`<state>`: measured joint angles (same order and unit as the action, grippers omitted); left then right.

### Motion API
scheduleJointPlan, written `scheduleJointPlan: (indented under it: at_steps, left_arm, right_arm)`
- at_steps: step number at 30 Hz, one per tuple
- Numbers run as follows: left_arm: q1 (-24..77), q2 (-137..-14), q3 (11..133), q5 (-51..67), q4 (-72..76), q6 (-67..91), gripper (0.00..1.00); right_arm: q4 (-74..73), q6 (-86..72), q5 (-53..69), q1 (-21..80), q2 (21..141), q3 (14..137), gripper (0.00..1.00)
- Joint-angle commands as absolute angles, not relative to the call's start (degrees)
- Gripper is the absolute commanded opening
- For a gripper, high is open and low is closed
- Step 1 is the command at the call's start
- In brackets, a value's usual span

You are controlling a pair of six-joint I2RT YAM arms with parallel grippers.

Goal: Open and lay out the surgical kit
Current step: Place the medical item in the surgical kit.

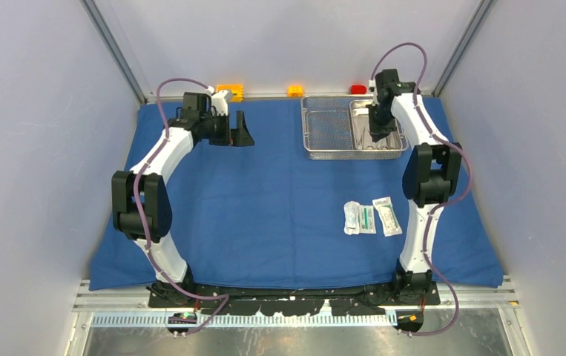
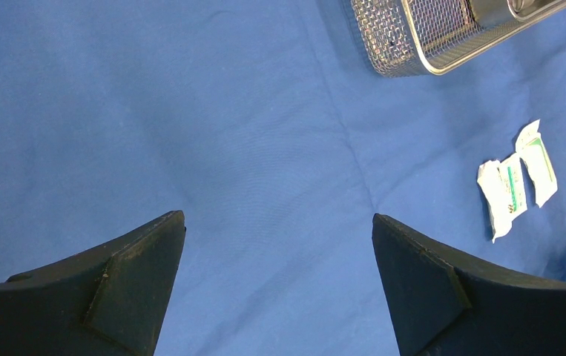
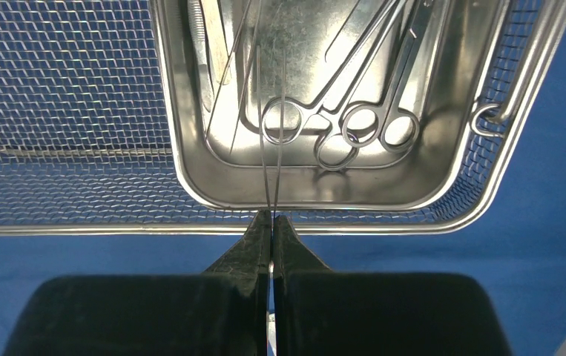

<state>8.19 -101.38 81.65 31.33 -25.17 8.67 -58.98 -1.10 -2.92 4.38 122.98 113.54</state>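
Top: blue cloth wrap (image 1: pixel 265 208) spread flat, mesh tray (image 1: pixel 324 126) far right, packets (image 1: pixel 369 217) laid out mid-right | Left wrist: left gripper (image 2: pixel 278 222) wide open, empty, above cloth | Right wrist: right gripper (image 3: pixel 271 219) pinched shut on thin forceps (image 3: pixel 265 148), probably for lifting from steel pan (image 3: pixel 428 148).

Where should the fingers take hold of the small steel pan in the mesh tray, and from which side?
Probably the steel pan's wall beside the bare mesh, from above: one finger inside, one on the mesh tray side. That thin upright wall has room beside it; the others crowd the tray's rim.
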Motion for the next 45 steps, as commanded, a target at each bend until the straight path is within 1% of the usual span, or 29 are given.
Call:
scheduleJointPlan:
  at_steps: [1,4,9,14,19,24,27,32,38,45]
  left_arm:
    - [8.56,-101.38,83.31,32.7,-23.03,9.12,1.0]
    - [8.61,-101.4,83.5,32.89,-22.95,9.58,1.0]
    - [8.74,-100.81,83.51,33.74,-21.44,14.0,1.0]
    - [10.25,-99.15,83.72,33.76,-17.54,24.02,0.97]
    - [14.88,-98.81,85.15,34.94,-15.06,29.66,0.96]
    - [19.23,-99.89,85.46,37.52,-12.27,35.05,0.94]
    - [21.27,-101.27,85.86,37.9,-11.85,39.61,0.92]
    - [23.82,-105.35,86.14,38.54,-7.0,51.83,0.88]
    - [27.34,-113.06,88.26,40.5,0.34,63.08,0.83]
    - [29.39,-118.15,89.21,40.87,8.03,69.03,0.76]
  right_arm:
    - [-59.17,-0.33,-2.53,4.44,116.51,114.61,0.0]
    - [-56.83,-0.5,1.32,4.45,114.09,113.11,0.01]
    - [-46.94,-2.76,4.84,5.23,105.83,103.89,0.01]
    - [-33.68,-3.74,6.24,8.1,95.95,89.23,0.01]
    - [-21.56,-2.82,8.3,12.23,86.78,75.84,0.01]
    - [-17.5,-0.86,9.72,15.42,83.29,70.42,0.01]
    - [-16.55,-0.35,7.57,17.7,81.96,68.38,0.0]
    - [-14.36,-1.46,5.85,20.38,80.86,65.02,0.01]
    - [-13.13,-4.59,4.55,22.84,80.71,63.25,0.01]
    - [-12.96,-6.4,4.41,23.31,80.16,62.0,0.01]
